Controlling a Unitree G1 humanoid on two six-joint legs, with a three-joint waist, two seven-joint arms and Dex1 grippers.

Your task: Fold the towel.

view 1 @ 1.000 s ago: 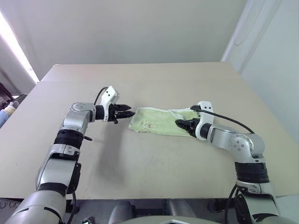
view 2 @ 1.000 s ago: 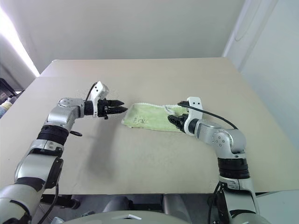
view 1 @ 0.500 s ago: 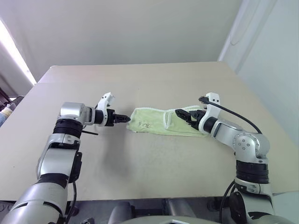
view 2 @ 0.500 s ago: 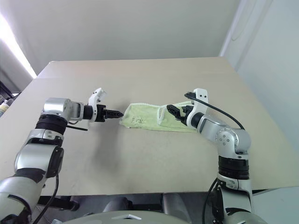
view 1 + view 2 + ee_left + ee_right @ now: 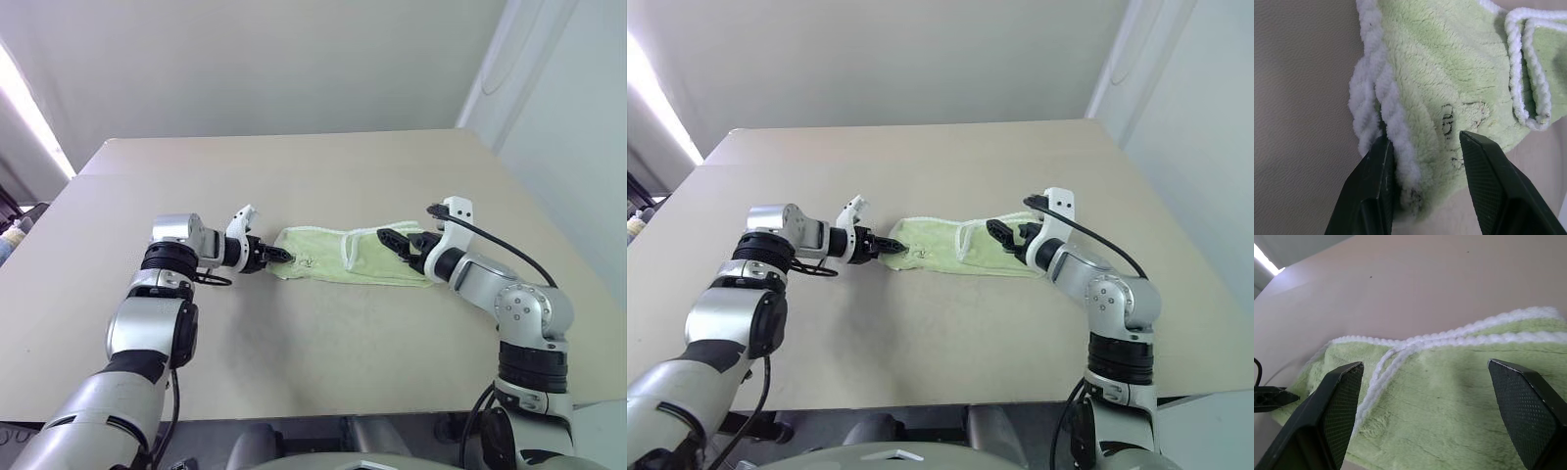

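The light-green towel (image 5: 343,257) lies flat on the table, folded into a long strip with white edging (image 5: 1393,107) and a small dark motif (image 5: 1448,120) near its left end. My left gripper (image 5: 279,255) is low at that left end, jaws open, with the towel's edged corner between its fingers (image 5: 1376,191). My right gripper (image 5: 397,240) hovers just over the towel's right end, wide open and holding nothing. The right wrist view looks along the towel (image 5: 1449,396), with the left gripper's tip (image 5: 1273,396) beyond it.
The beige table (image 5: 294,176) stretches well beyond the towel on all sides. Its front edge runs close below my arms. A white wall stands behind it, and some clutter (image 5: 15,235) sits off its far left side.
My left gripper has dropped and moved right to the towel's left end, rolling its wrist. The right gripper has drawn back towards the towel's right end and risen slightly.
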